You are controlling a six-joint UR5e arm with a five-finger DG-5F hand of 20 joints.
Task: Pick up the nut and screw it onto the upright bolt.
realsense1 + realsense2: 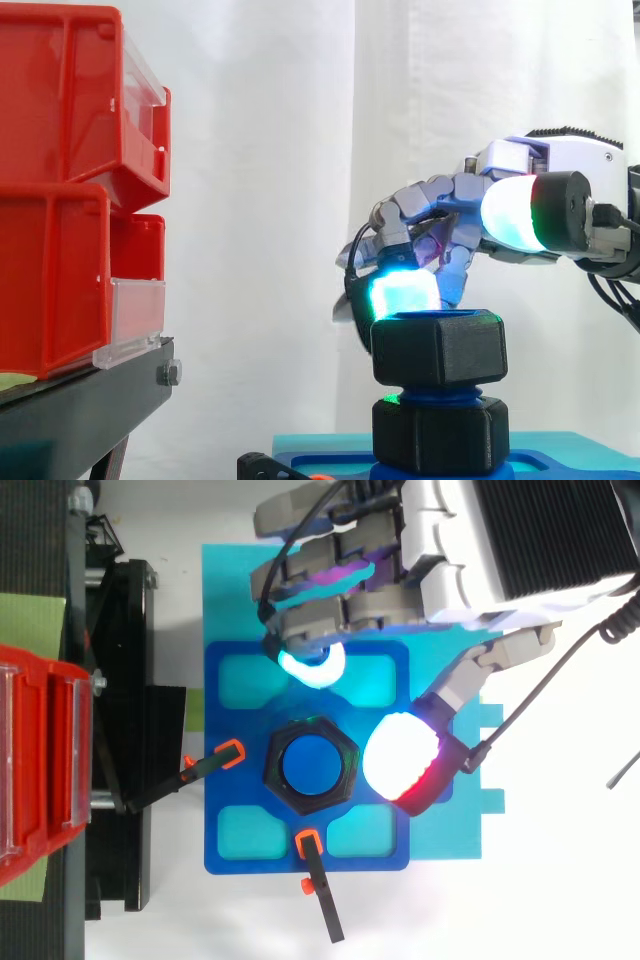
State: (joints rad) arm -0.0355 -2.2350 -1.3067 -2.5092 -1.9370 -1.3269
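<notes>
Background: white curtain; blue plate (225,855) below.
Nut (440,348): already on the upright bolt (311,764), plate centre.
Hand (340,615): fingers curled on nothing, over plate's corner; nut just beside, lower.

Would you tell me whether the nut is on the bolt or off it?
On: the nut sits level around the blue bolt.
</notes>
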